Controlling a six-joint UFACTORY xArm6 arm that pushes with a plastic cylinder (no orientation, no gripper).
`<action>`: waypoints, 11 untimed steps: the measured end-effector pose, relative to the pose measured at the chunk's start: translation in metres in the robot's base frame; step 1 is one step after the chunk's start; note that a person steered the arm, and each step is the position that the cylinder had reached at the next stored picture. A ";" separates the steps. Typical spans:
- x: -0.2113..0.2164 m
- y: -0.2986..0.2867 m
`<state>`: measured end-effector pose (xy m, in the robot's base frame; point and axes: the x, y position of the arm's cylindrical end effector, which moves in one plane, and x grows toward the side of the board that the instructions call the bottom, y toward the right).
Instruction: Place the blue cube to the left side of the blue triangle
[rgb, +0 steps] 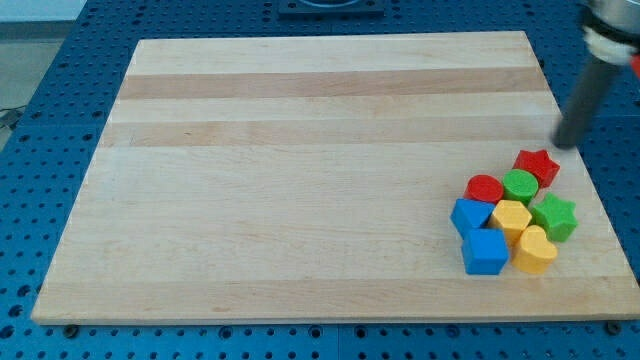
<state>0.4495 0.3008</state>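
Note:
The blue cube (485, 252) sits at the lower left of a tight cluster of blocks near the board's lower right. The blue triangle (469, 215) lies just above it and slightly to the left, touching it. My tip (568, 144) is at the view's right edge of the board, above and right of the cluster. It is closest to the red star (537, 166) and apart from it. The tip is far from both blue blocks.
The cluster also holds a red cylinder (485, 188), a green cylinder (520, 186), a green star (554, 217), a yellow hexagon (511, 217) and a yellow heart (534, 250). They all rest on the wooden board (300, 180), which lies on a blue perforated table.

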 end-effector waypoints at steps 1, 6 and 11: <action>0.050 0.020; 0.168 -0.024; 0.102 -0.175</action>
<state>0.5513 0.1259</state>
